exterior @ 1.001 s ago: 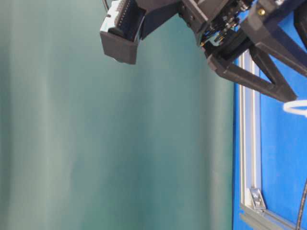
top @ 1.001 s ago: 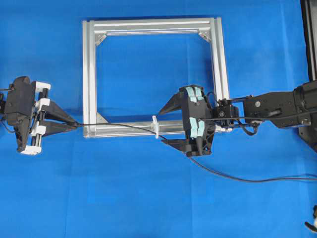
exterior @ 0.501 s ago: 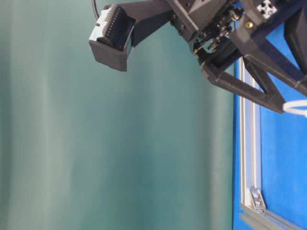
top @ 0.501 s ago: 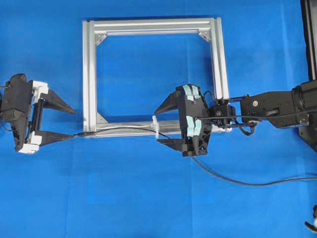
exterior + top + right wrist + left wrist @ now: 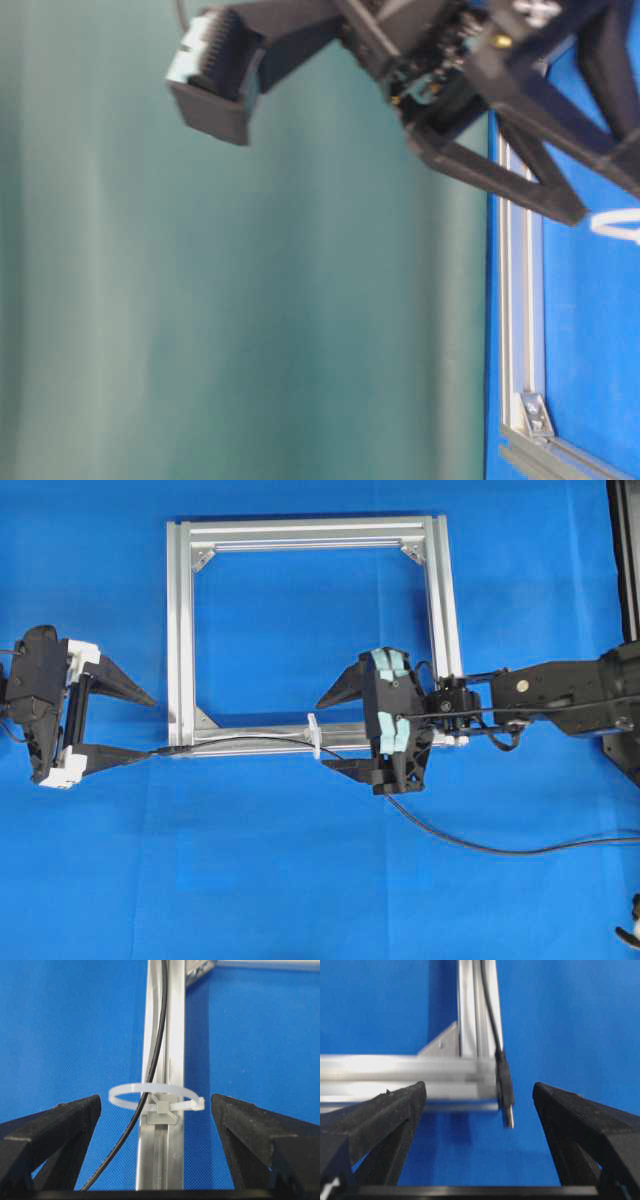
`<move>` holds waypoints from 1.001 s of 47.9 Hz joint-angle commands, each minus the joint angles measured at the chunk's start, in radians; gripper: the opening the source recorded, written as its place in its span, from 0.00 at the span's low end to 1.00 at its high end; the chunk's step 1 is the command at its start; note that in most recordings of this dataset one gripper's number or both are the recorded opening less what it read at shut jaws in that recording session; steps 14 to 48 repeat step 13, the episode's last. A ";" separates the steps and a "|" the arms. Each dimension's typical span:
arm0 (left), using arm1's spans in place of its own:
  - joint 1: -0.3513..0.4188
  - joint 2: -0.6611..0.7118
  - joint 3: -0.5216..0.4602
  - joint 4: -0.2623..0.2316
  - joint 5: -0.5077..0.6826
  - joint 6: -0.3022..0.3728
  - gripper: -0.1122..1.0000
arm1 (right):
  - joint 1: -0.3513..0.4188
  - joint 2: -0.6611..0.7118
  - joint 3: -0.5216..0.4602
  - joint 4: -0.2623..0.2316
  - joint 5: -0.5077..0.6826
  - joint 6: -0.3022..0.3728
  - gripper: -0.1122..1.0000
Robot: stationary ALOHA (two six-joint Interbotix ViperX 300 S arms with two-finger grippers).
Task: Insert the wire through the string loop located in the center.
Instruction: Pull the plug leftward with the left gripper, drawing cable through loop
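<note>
Wire runs through the string loop on the lower bar of the aluminium frame. The right wrist view confirms it: black cable passes inside the white tie ring and carries on along the bar.

Plug tip lies just past the frame's lower-left corner, between the left gripper's fingers and touching neither in the left wrist view. From overhead the tip sits right at the lower finger's point; contact there can't be told.

Left gripper: jaws spread wide, holding nothing. It sits left of the frame, pointing at it.

Right gripper: jaws also spread wide, empty. Its fingers flank the loop, one on either side of the bar, both clear of the tie.

Right of the loop, the wire passes under the right gripper body and trails across the blue table cover toward the right edge.

Table-level view is mostly green backdrop, with a blurred black arm along the top.
</note>
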 commanded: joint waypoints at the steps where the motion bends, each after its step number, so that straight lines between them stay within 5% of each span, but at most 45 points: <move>1: 0.014 -0.046 -0.031 0.002 0.043 0.002 0.92 | 0.002 -0.058 -0.018 0.002 0.023 -0.002 0.98; 13: 0.058 -0.184 -0.037 0.003 0.153 0.005 0.92 | 0.002 -0.152 -0.017 -0.003 0.081 -0.005 0.98; 48: 0.058 -0.184 -0.037 0.003 0.153 0.005 0.92 | 0.002 -0.152 -0.017 -0.003 0.081 -0.005 0.98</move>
